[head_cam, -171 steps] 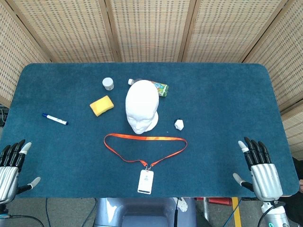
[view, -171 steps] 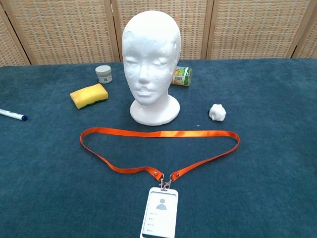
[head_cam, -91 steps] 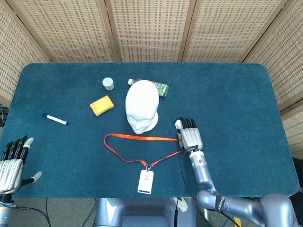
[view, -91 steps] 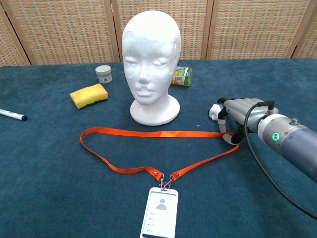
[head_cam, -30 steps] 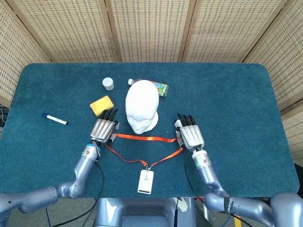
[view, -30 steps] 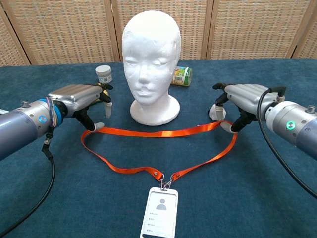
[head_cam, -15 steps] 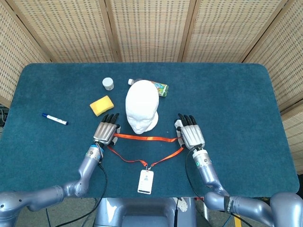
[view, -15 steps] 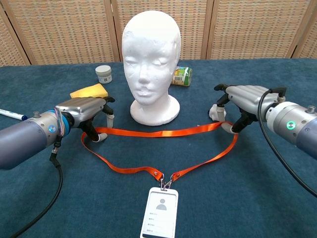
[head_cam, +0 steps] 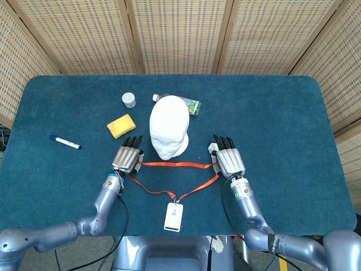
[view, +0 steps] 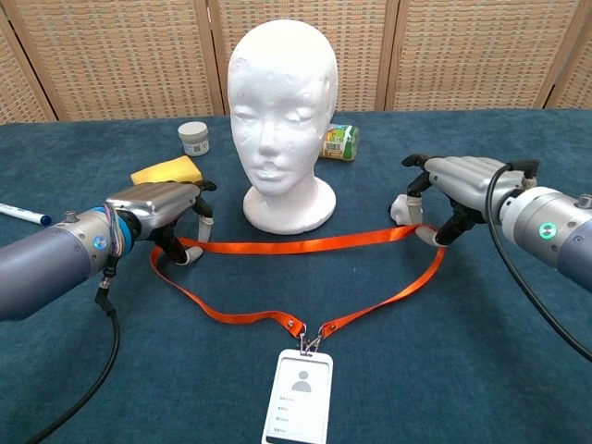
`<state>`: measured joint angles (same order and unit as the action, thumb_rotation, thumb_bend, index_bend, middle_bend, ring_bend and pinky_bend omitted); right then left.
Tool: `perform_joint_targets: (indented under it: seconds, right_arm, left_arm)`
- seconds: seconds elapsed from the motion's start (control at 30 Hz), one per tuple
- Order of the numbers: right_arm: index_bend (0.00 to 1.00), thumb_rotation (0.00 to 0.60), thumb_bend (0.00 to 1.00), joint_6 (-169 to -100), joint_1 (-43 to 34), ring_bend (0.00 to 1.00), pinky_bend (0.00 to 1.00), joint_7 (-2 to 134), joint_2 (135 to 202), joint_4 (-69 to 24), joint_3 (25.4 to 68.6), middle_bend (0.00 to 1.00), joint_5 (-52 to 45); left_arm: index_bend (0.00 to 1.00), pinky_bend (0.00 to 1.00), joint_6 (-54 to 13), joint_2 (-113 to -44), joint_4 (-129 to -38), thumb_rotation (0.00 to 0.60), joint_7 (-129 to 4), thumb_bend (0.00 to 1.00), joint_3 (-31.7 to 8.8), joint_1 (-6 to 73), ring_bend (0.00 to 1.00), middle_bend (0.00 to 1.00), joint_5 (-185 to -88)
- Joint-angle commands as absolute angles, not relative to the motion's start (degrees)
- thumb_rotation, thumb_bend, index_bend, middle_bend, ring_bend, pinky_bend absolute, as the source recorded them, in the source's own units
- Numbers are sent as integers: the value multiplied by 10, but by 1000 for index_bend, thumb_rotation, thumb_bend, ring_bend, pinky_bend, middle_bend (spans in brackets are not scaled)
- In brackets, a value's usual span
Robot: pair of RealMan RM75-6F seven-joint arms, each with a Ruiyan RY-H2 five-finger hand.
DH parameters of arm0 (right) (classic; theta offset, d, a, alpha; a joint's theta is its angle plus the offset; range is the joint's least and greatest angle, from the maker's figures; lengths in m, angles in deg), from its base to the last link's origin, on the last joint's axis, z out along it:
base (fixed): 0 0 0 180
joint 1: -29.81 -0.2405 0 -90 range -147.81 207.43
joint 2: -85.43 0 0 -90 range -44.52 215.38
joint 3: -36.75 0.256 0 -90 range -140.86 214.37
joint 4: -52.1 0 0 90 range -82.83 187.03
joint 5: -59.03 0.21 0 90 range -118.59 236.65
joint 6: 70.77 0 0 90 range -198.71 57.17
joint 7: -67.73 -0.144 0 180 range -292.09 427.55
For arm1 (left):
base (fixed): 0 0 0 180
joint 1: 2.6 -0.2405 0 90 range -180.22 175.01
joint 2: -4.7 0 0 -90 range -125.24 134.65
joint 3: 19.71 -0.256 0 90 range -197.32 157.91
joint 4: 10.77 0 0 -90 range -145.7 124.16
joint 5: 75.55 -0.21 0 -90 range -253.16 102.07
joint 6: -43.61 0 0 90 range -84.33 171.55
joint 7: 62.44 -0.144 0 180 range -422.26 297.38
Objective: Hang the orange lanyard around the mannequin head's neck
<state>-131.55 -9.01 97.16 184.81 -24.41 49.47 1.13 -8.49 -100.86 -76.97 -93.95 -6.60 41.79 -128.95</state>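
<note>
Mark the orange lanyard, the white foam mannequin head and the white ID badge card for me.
orange lanyard [view: 305, 245], chest view, middle of the far strap.
white foam mannequin head [view: 277, 102], chest view, on the face.
white ID badge card [view: 298, 398], chest view, centre of the card.

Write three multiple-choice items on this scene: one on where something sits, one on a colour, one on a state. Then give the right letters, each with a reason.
1. Where is the yellow sponge?
A. between the marker and the mannequin head
B. beside the ID badge
C. right of the crumpled white lump

2. What colour is the lanyard?
A. blue
B. orange
C. white

3. How does the ID badge sit?
A. flat on the table
B. lifted in the air
C. around the neck

Key:
1 A: it lies between the marker and the mannequin head.
2 B: the strap is orange.
3 A: it rests on the blue table.
</note>
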Motion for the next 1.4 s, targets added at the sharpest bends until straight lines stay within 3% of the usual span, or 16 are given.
perform_joint_targets:
  seconds: [0.03, 0.4, 0.63, 1.07, 1.4]
  right_arm:
    - [710, 600, 478, -1316, -90, 0, 0, 971, 1848, -244, 494, 14, 11]
    - [713, 600, 478, -1321, -89, 0, 0, 975, 1844, -252, 493, 18, 10]
    - [720, 600, 478, -1339, -80, 0, 0, 977, 1831, -282, 488, 26, 0]
    - [734, 600, 482, -1414, -52, 0, 0, 967, 1787, -399, 490, 45, -57]
    - [738, 600, 482, -1454, -54, 0, 0, 977, 1772, -470, 528, 55, -69]
  left_arm:
    - [631, 0, -85, -1008, -769, 600, -937, 504, -67, 418, 0, 0, -1289]
    - [747, 0, -98, -989, -786, 600, -909, 712, -69, 413, 0, 0, -1308]
    - [774, 0, -132, -938, -843, 600, -850, 717, -81, 382, 0, 0, -1357]
    - [810, 0, -263, -830, -947, 600, -762, 718, -130, 302, 0, 0, -1501]
    - [811, 0, -301, -808, -1012, 600, -764, 718, -96, 309, 0, 0, -1536]
